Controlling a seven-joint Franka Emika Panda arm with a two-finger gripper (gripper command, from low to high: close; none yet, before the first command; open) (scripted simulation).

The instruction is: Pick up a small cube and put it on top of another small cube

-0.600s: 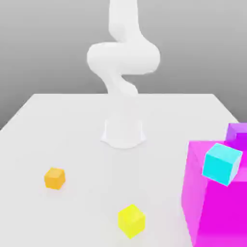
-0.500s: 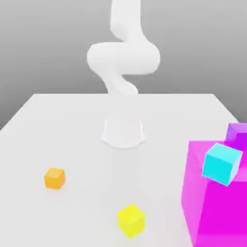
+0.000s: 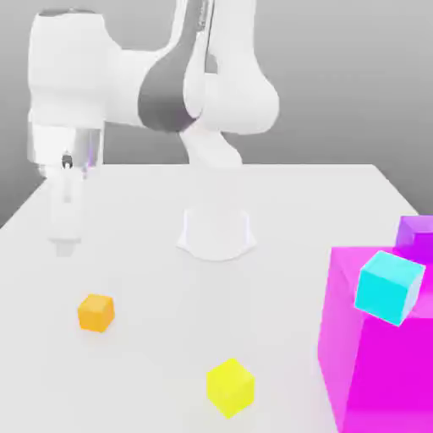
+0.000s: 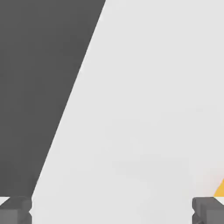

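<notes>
The small orange cube [image 3: 95, 312] rests on the white table [image 3: 279, 203] toward the exterior view's left. A corner of the orange cube [image 4: 220, 189] shows in the hand view beside one fingertip. My gripper [image 3: 64, 245] hangs above the table, behind the orange cube and clear of it. Its fingers point down. In the hand view my gripper [image 4: 112, 212] is open, the two grey fingertips [image 4: 15, 209] far apart with nothing between them. A yellow cube [image 3: 230, 386] of about the same size lies near the front middle.
A large magenta block [image 3: 372, 372] stands at the front of the exterior view's right, with a cyan cube [image 3: 388, 287] at its top. A purple block [image 3: 416, 232] sits behind it. The arm's round base [image 3: 216, 232] is mid-table. The table edge [image 4: 65, 113] runs close by the hand.
The arm's hand has swung into sight at the exterior view's left and now hangs over the table behind the orange cube. None of the cubes has moved.
</notes>
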